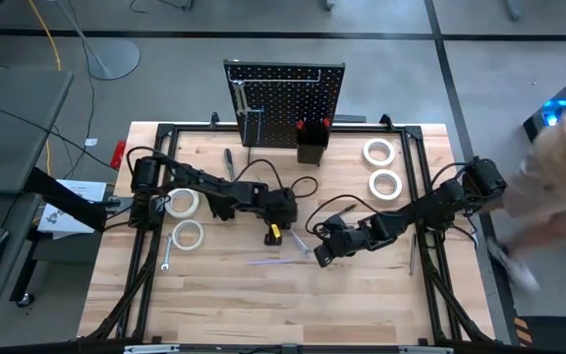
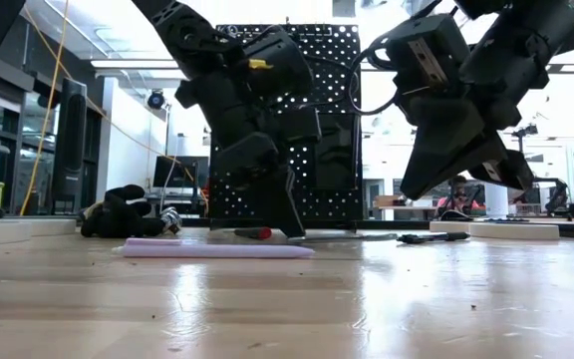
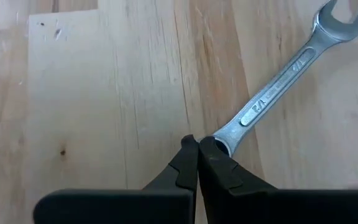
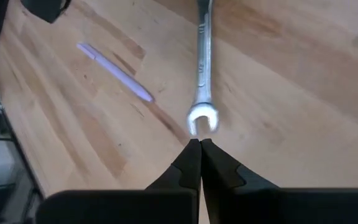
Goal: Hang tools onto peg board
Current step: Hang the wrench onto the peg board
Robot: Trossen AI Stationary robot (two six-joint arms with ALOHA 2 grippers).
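While both arms reach low over the middle of the wooden table [image 1: 263, 295], the left gripper [image 3: 197, 146] is clenched, its fingertips touching one end of a silver wrench [image 3: 278, 87] that lies flat on the wood; the right gripper [image 4: 199, 144] is likewise pressed together with nothing in it, its tips just beside the open jaw of the same wrench [image 4: 202, 68]; a pale lilac pen [image 4: 114, 71] lies near; the peg board [image 1: 288, 98] stands upright at the table's far edge, a small black bin [image 1: 312, 147] at its foot; white tape rolls [image 1: 383, 167] rest right of it, two more [image 1: 185, 218] by the left arm; a blurred person [image 1: 558, 177] stands at the right edge.
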